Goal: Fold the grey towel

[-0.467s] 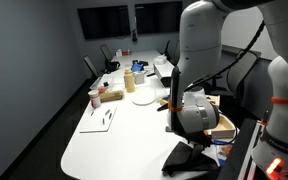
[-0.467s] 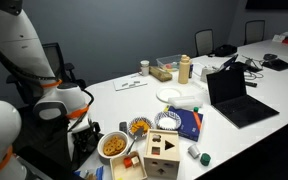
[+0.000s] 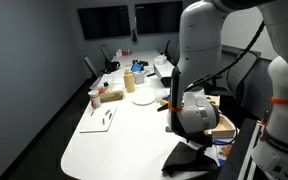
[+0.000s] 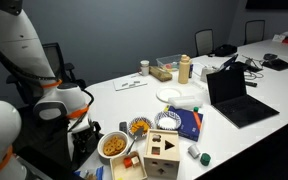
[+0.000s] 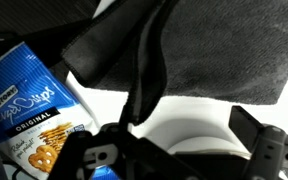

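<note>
We see the gripper point(image 5: 184, 138) spread wide, holding nothing. The grey towel point(image 5: 214, 50) lies at twelve o'clock, a snack bag point(image 5: 29, 95) at nine.

Snack bag point(image 5: 29, 112) close beside towel point(image 5: 224, 50); open table point(image 3: 114, 135) beyond.

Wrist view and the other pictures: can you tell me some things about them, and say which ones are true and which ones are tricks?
1. A grey towel fills the top of the wrist view. True.
2. A blue snack bag shows next to the towel in the wrist view. True.
3. The laptop is shut. False: its lid stands open.
4. The white plate lies on the floor. False: it rests on the table.
5. A bowl holds orange-brown snacks. True.
</note>
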You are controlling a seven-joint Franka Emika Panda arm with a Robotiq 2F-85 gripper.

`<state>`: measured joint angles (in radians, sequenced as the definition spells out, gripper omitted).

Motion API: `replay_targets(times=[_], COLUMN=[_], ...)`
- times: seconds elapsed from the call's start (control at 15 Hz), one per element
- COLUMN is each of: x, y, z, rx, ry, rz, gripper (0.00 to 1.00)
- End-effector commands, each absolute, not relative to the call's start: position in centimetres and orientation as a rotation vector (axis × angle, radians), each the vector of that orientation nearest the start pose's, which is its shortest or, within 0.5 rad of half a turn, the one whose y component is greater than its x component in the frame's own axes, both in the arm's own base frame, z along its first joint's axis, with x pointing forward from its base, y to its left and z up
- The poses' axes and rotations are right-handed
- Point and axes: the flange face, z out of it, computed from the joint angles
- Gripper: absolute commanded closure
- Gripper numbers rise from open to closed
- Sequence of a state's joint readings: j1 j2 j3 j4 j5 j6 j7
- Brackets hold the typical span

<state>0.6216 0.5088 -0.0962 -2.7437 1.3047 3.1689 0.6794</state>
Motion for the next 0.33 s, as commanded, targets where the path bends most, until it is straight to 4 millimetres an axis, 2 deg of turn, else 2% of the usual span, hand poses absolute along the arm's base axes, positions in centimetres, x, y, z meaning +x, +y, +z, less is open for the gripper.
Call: replay_targets(times=[0.0,0.27], x=[29.71,29.58], y=[7.84,8.31], z=[8.98,9.18], rx=[-2.504,-2.521], ry=[1.968,1.951], rz=[0.055,0.012], gripper=[0.00,0.00])
